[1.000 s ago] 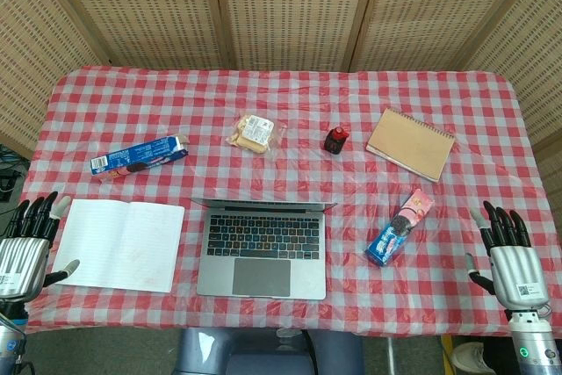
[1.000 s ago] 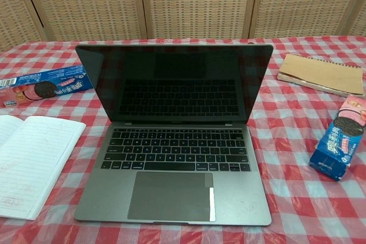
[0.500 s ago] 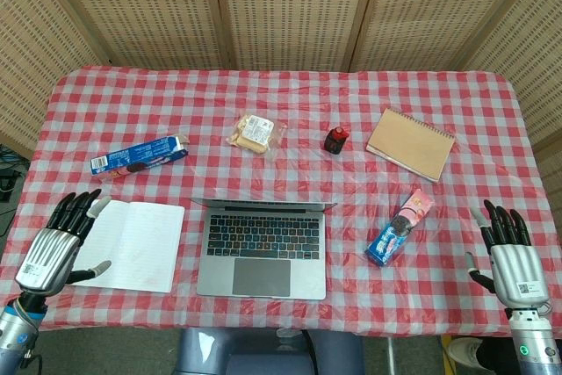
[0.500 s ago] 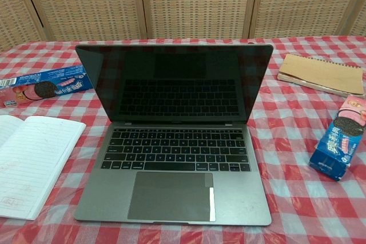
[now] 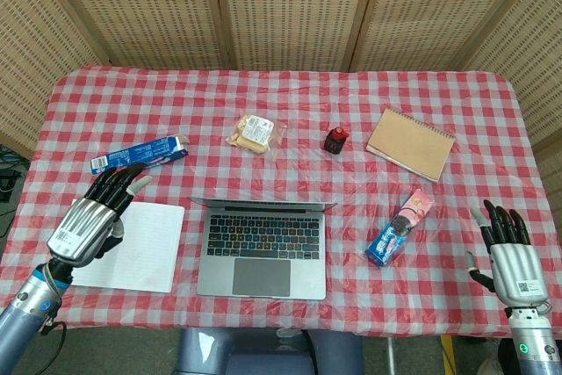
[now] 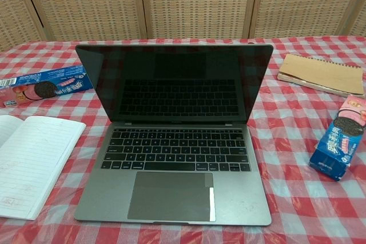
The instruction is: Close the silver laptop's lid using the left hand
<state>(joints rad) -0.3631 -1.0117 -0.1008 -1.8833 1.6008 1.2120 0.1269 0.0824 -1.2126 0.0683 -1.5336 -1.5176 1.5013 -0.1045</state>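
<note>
Laptop [image 5: 262, 248] sits open at the table's near middle, lid upright, its top edge running left-right. Left hand [image 5: 92, 217], fingers spread and empty, hovers just left, nearer than the right hand [image 5: 507, 256].

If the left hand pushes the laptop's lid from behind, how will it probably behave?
The laptop lid stands upright on a hinge, so it should swing down stiffly, not flop. The thin base rests on a plastic-looking tablecloth, so it may slide forward.
</note>
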